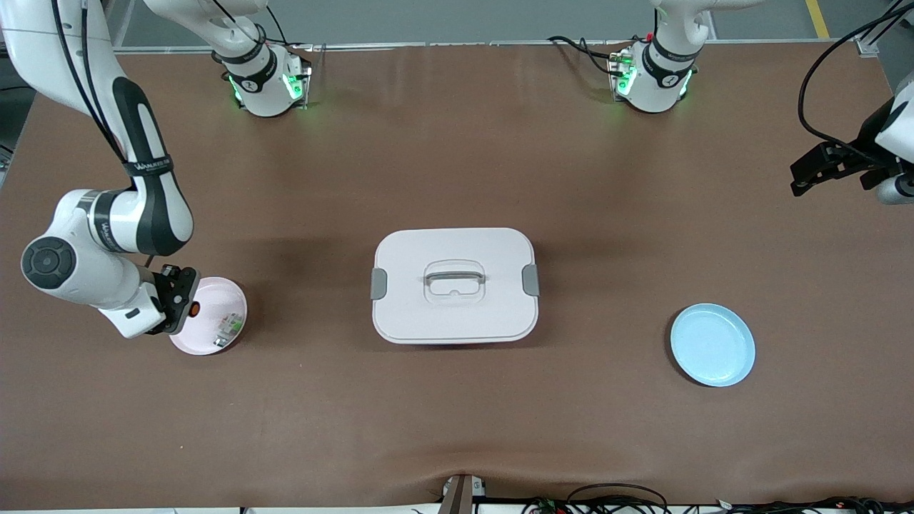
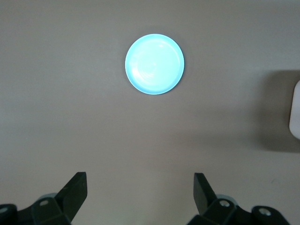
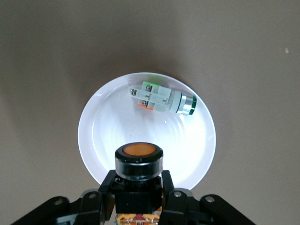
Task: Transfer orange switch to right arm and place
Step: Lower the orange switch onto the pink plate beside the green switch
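The brown surface (image 1: pixel 457 400) is mostly bare; a wide strip of it lies open between the things and the edge nearest the front camera, and another between the things and the arm bases. At its middle sits a white lidded box (image 1: pixel 454 285) with a grey handle and grey side clips; open room flanks it toward each arm's end. A pink plate (image 1: pixel 227 294) lies toward the right arm's end, about as near the front camera as the box; a light blue plate (image 1: pixel 712 345) lies toward the left arm's end, slightly nearer the camera and well apart from the box.

The right tool (image 1: pixel 187 308) hangs low over the pink plate's rim; its fingers are pressed onto the orange switch (image 3: pixel 138 161), pinching the black body so the round orange button end faces out over the plate. In the right wrist view the switch sits above the plate's near rim, apart from a small white-and-green part (image 3: pixel 161 99) lying in the plate.

The left tool (image 1: pixel 810 171) waits high over the surface's edge at the left arm's end; its fingers (image 2: pixel 75 190) are spread wide and hold nothing, and the blue plate (image 2: pixel 154 63) shows well below them.
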### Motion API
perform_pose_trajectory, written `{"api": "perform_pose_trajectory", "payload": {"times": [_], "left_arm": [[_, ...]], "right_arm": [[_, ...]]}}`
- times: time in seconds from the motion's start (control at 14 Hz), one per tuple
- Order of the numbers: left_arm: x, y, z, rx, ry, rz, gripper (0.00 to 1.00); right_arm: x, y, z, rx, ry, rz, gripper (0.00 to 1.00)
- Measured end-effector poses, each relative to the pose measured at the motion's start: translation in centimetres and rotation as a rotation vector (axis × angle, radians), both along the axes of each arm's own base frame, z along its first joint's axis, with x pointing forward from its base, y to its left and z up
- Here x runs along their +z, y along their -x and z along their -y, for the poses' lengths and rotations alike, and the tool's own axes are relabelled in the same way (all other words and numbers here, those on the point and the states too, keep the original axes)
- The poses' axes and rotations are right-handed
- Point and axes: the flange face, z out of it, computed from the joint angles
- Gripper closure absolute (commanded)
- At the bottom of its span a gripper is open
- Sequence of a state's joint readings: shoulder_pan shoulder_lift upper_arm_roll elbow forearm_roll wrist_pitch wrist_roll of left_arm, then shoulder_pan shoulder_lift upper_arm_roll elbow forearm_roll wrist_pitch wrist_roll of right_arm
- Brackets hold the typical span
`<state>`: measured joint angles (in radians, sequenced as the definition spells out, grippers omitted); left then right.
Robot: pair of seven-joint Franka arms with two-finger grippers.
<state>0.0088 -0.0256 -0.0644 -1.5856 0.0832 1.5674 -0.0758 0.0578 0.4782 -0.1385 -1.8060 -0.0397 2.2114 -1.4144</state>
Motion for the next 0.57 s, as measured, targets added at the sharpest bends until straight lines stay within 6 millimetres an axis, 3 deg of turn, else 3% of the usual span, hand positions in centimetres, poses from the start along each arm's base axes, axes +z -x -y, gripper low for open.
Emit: {"api": "perform_pose_trajectory", "payload": {"times": [0.57], "left_arm": [[0.6,0.1,0.3,-0.012,0.000,0.002,0.00]], "right_arm": [[-4.5,0.4,0.9,-0.035,-0.022,-0.053,0.95]]}}
